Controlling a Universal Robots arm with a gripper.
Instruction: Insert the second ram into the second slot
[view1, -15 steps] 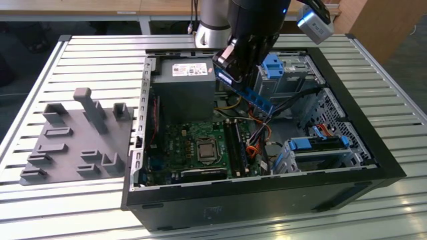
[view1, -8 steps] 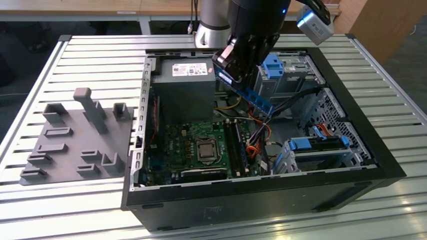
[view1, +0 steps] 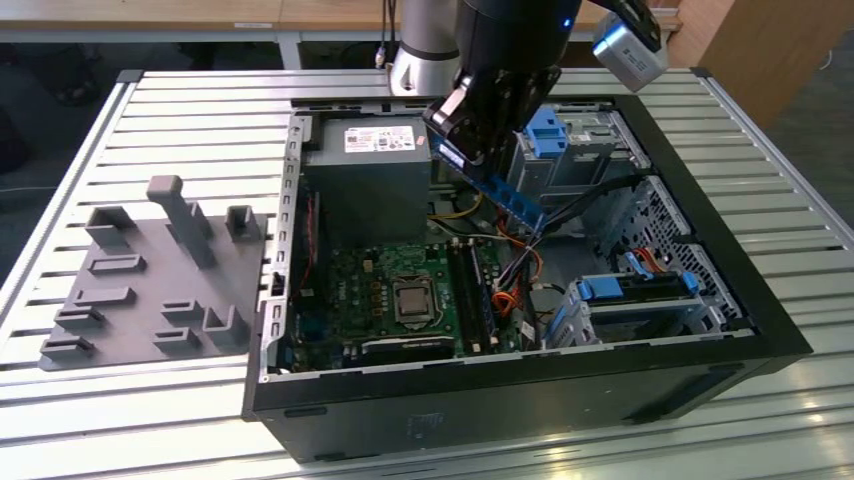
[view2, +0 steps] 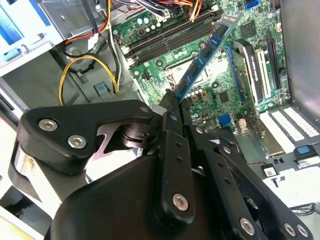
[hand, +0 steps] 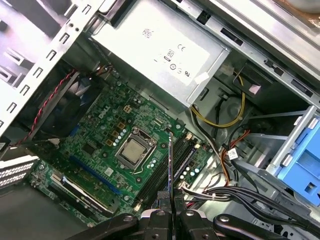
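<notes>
Exterior view, reading from its left.

- A grey fixture plate (view1: 147, 285) with upright pegs is lying on the slatted bench (view1: 200, 120), just beside the open computer case (view1: 534, 400).
- Inside the case, the power supply (view1: 367, 175) is sitting toward the upper middle of the frame. The green motherboard (view1: 387, 295) is lying below it, with the processor socket (view1: 410, 300) near its centre.
- My pincer (view1: 467, 150) is hanging over the case at upper centre. It is closed down to a narrow gap and is gripping the second ram (view1: 514, 200) near its middle.
- The stick is slanting down toward the exterior view's right. It is hanging in the air above the board and is seated in nothing.
- In the second wrist view the pincer (view2: 170, 100) is clamping the blue stick (view2: 207, 47), which is reaching out over the board.
- In the first wrist view I am seeing the stick edge-on (hand: 170, 170), rising from the pincer (hand: 170, 214) and running at a clear angle to the memory slots (hand: 155, 177).
- In the exterior view the slots (view1: 470, 290) are lying just right of the socket, below the stick's lower end.
- Blue drive-bay clips (view1: 547, 130) are standing further right.
</notes>
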